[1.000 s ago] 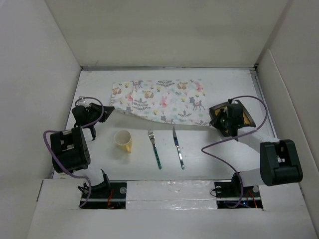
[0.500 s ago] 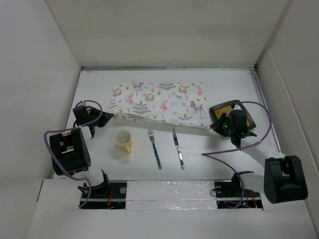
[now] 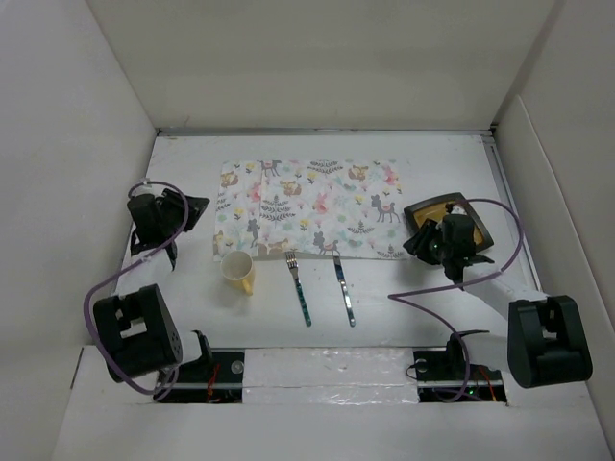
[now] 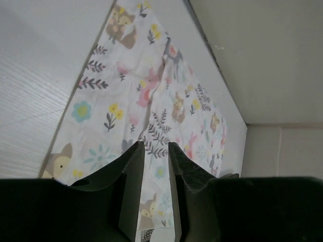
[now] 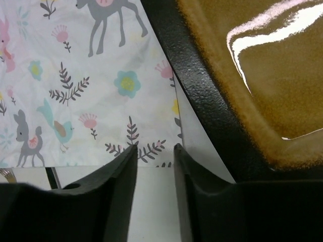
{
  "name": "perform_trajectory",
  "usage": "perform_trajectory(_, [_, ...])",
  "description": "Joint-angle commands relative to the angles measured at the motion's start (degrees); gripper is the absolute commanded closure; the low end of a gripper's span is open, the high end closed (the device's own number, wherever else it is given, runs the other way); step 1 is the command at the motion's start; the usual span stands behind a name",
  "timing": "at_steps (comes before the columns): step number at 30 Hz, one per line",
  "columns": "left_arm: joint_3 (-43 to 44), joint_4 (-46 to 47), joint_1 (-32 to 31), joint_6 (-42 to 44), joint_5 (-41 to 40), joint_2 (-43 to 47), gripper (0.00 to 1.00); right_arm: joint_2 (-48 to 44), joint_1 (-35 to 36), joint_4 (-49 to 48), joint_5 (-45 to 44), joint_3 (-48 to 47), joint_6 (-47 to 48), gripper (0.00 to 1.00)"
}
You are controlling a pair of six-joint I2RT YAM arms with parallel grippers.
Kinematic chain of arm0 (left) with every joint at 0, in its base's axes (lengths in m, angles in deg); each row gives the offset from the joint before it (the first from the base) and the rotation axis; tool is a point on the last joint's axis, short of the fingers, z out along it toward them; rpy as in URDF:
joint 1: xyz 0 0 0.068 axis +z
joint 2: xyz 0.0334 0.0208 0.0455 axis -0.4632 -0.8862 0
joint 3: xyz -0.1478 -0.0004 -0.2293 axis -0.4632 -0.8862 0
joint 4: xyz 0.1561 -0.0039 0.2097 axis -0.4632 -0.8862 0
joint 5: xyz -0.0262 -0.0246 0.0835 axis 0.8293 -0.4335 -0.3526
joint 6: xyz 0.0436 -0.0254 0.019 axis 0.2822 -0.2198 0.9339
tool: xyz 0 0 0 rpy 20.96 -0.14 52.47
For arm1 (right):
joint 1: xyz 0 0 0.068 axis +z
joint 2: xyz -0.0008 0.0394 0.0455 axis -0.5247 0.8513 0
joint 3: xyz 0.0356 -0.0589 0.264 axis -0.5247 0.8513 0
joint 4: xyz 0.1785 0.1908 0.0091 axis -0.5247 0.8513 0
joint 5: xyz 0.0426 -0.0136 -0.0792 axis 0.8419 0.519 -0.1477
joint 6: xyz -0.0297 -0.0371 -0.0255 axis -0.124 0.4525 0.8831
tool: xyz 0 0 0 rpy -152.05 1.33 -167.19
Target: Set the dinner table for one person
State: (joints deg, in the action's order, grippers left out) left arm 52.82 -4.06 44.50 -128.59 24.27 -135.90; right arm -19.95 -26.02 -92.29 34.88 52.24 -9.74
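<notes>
The patterned cloth (image 3: 307,204) lies spread flat on the white dinner table (image 3: 423,158). My left gripper (image 3: 199,207) hovers at the cloth's left edge, open, with the cloth (image 4: 126,101) showing through the gap between its fingers (image 4: 156,146). My right gripper (image 3: 416,246) is open above the cloth's near right corner (image 5: 75,75), nothing between its fingers (image 5: 155,147). A yellow cup (image 3: 238,271), a fork (image 3: 299,288) and a knife (image 3: 344,287) lie in front of the cloth. A dark square plate (image 3: 459,213) with an amber inside (image 5: 262,75) sits right of the cloth.
White walls enclose the table on the left, back and right. Purple cables loop from both arms over the near part of the table. The arm bases stand at the near edge.
Both grippers have opened and let go of the cloth, which now lies flat instead of with its near edge lifted. The left arm has drawn back to the left.
</notes>
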Motion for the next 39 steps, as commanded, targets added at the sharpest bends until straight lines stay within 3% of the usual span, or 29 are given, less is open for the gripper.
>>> perform_trajectory(1, [4.45,-1.88,0.23,0.63,-0.96,6.40,0.77,0.47,-0.27,-0.23,-0.99,-2.89,0.18,0.54])
perform_trajectory(2, [7.42,-5.37,-0.72,2.38,-2.70,8.86,0.77,-1.01,-0.27,0.74,-2.74,-3.33,0.61,0.46])
perform_trajectory(6, [11.65,-8.92,-2.40,5.82,-4.92,13.97,0.71,-5.92,-0.27,1.98,-4.33,-3.42,-0.17,0.42])
perform_trajectory(11, [17.02,-12.43,-6.00,8.80,-0.26,22.14,0.67,-13.14,-0.96,6.97,-13.20,-4.73,-3.07,0.41])
perform_trajectory(13, [16.59,-12.87,-8.89,10.56,0.79,27.06,0.64,-15.42,-3.41,8.83,-16.37,-4.92,-4.91,0.40])
perform_trajectory(17, [12.64,-16.19,-8.91,13.46,4.13,35.23,0.61,-16.41,-9.99,9.19,-17.70,-4.04,-7.73,0.39])
perform_trajectory(19, [9.84,-19.27,-8.91,16.36,3.61,40.33,0.59,-14.75,-14.65,8.75,-15.26,-2.99,-9.39,0.39])
perform_trajectory(28, [5.69,-26.76,-10.23,25.07,4.83,42.02,0.55,-1.83,-26.53,7.26,-10.15,-2.80,-11.60,0.40])
perform_trajectory(34, [6.22,-27.03,-10.23,25.25,5.63,42.37,0.55,4.23,-26.55,6.29,-6.19,-4.65,-14.67,0.41])
perform_trajectory(39, [6.48,-27.64,-10.23,25.42,5.10,42.98,0.56,13.55,-27.07,1.47,1.44,-5.80,-17.83,0.50])
